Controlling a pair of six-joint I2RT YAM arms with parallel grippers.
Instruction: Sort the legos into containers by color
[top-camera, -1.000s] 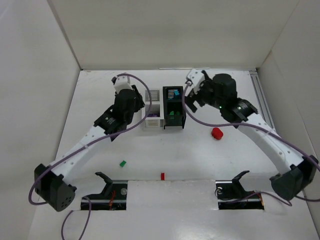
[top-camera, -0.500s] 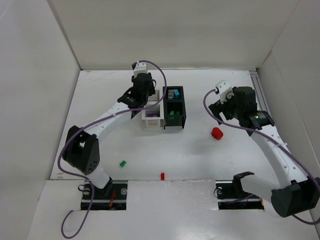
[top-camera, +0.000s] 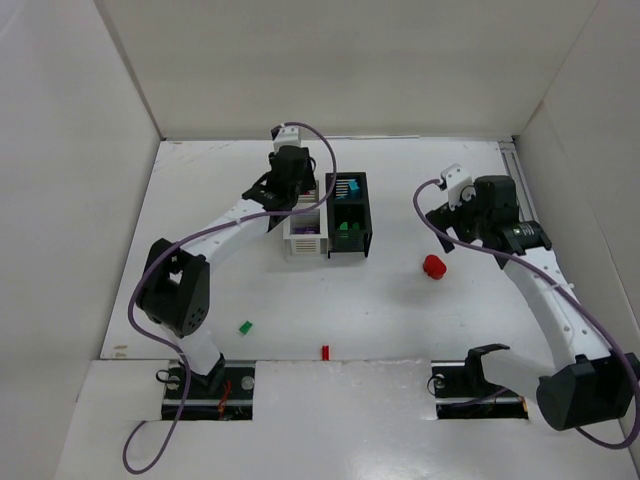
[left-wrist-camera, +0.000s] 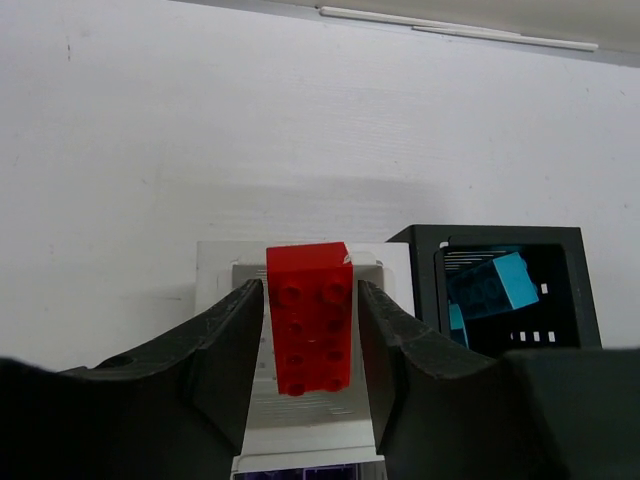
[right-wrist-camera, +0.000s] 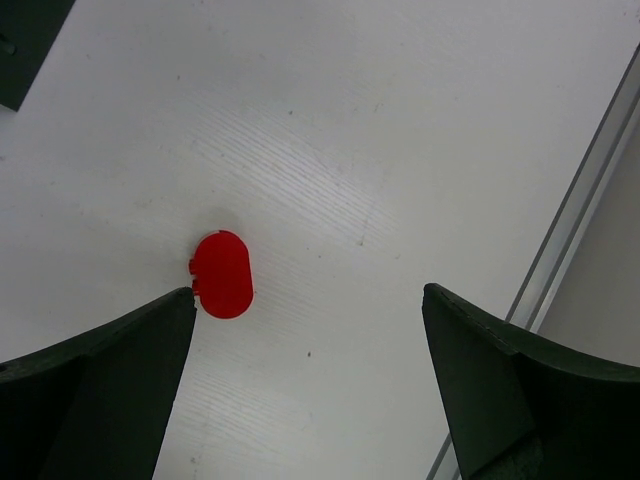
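On the left near the table's front edge a loose green brick lies well apart from both arms, with a small red brick further right. The left gripper is opening from its hold on a red brick across its short sides, the brick's long axis running along the fingers. It hangs directly over the far compartment of the white bin, so this looks like a straight release downward. What that compartment already holds is hidden behind the brick. Just beside it the black bin shows cyan bricks. Further right the right gripper hovers spread wide and empty over the table. A round red piece lies off-centre, close to its left finger, and this arm is the nearer one to it. Against a second ago, the left arm has come down over the white bin and the right has drawn away from the black bin; the loose bricks have not moved.
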